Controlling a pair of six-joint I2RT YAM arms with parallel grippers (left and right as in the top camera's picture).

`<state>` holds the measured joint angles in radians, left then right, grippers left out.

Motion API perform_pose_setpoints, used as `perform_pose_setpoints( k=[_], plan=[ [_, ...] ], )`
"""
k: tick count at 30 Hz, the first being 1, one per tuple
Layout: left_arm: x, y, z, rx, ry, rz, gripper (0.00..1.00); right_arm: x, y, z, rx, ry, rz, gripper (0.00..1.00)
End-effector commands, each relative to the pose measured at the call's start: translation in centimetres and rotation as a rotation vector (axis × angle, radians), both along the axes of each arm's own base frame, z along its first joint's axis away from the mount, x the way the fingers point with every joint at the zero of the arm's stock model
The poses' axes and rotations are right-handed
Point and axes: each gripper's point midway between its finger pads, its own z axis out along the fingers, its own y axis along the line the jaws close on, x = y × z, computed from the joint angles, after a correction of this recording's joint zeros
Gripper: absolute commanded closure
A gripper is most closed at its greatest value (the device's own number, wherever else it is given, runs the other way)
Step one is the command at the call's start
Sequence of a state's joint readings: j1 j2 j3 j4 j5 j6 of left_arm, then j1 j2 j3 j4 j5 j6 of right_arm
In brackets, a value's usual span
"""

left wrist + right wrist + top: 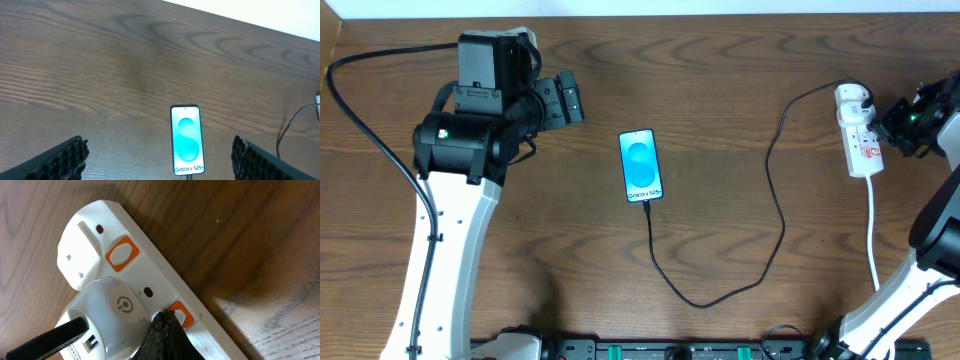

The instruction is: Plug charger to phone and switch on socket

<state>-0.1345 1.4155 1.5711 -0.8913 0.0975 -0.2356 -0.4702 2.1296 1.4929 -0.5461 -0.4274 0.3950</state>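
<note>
socket [145,260] switch [181,314] half hidden by right claw [892,120], perhaps touching, grip unclear; left claw [572,98] spread.

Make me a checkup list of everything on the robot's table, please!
Surface: brown wooden table, flat, nothing spilled.
Job's things: phone lying flat, screen lit blue; charger cable meets its bottom edge; white power strip on the right, with a white plug in it.
Clutter: nothing seen.
Grippers: left gripper open, hovering short of the phone; right gripper at the strip, one fingertip at an orange switch; it is shut.
Cables: black charger cable loops from phone to plug; white cord runs from the strip toward the near edge.
Surroundings: white band beyond the far edge.
</note>
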Motion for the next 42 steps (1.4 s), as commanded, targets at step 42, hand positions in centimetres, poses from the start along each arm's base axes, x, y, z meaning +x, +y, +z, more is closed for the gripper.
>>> perform_pose_setpoints(
  k=[42],
  plan=[
    [-0.1, 0.3, -0.1, 0.016, 0.000, 0.007, 0.07, -5.5, 3.5, 25.5, -0.174, -0.492, 0.230, 0.91]
  ],
)
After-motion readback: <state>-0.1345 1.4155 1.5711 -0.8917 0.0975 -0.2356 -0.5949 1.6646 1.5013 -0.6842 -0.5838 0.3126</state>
